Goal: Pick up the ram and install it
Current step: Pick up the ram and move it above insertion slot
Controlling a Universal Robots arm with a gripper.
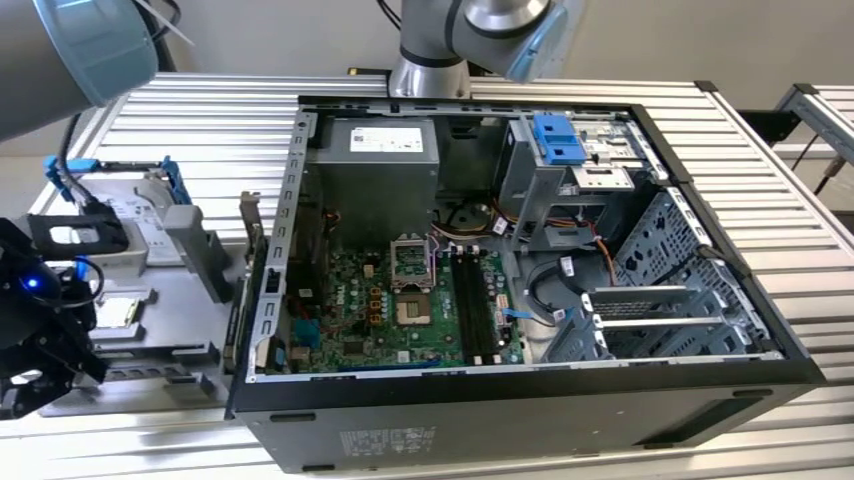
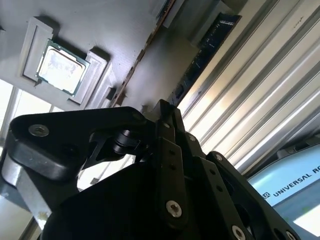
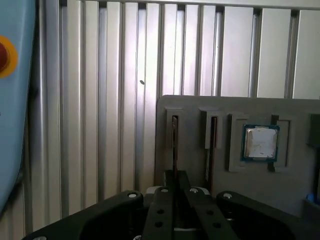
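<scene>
Ram (image 3: 174, 142) edge-on, one end hidden behind tool (image 3: 174, 176); tool body cut off at edge.

Counter (image 1: 214, 110): silver ribbed metal slats, sound and level, spanning the scene from near to far. In the first wrist view the counter (image 3: 125, 75) shows the same ribbing. In the second wrist view the counter (image 2: 270, 85) carries bright streaks of light. At the exterior view's far right, a second slatted frame (image 1: 825, 105) stands apart across a dark gap. Beyond is a plain, pale wall (image 1: 267, 40).

dark lettering on blue arm cover (image 2: 292, 195), small-print label (image 1: 383, 139) on power supply (image 1: 380, 180)
</scene>
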